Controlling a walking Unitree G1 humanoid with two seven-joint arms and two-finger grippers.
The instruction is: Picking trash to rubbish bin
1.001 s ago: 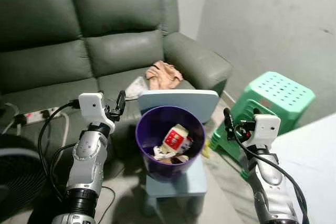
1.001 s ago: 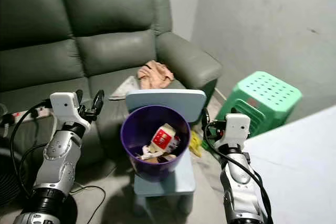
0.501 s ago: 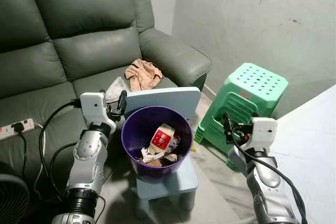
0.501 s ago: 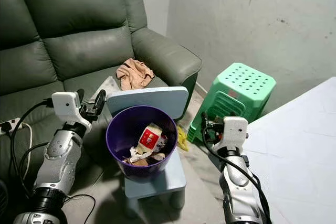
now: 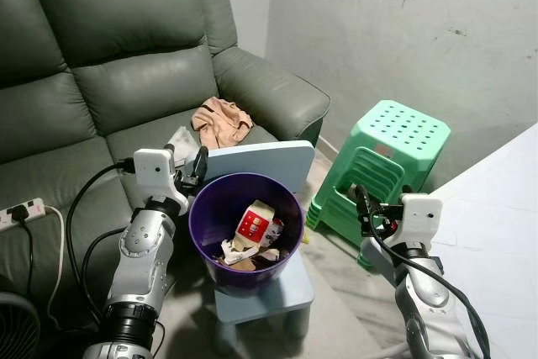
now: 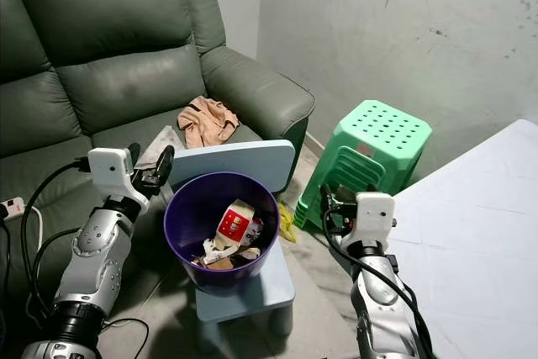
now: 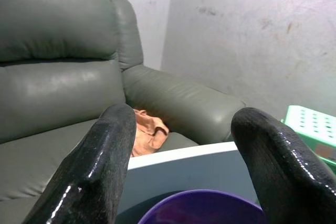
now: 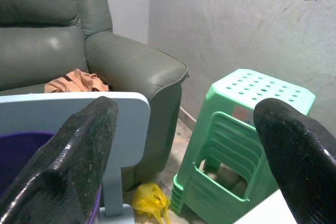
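Observation:
A purple rubbish bin [image 5: 206, 223] stands on a small light-blue chair [image 5: 269, 287] before the sofa. Inside it lie a red-and-white carton [image 5: 253, 224] and crumpled paper. A yellow scrap of trash [image 8: 149, 201] lies on the floor between the chair and the green stool, also seen as the yellow scrap [image 6: 287, 223]. My left gripper [image 5: 200, 164] is open, empty, beside the bin's left rim; the bin rim [image 7: 202, 208] lies just below it in the wrist view. My right gripper [image 5: 360, 201] is open and empty, held right of the bin, facing the stool.
Stacked green stools [image 5: 382, 157] stand against the wall on the right. An orange cloth [image 5: 220, 121] and a paper lie on the green sofa [image 5: 126, 81]. A power strip [image 5: 18, 211] with cables and a fan [image 5: 17, 325] are on the left; a white surface [image 5: 504, 208] is at far right.
The whole picture has slid left and the bin sits lower left, so the camera has turned right. Both arms have moved sideways and turned a little beside the bin, grippers still open.

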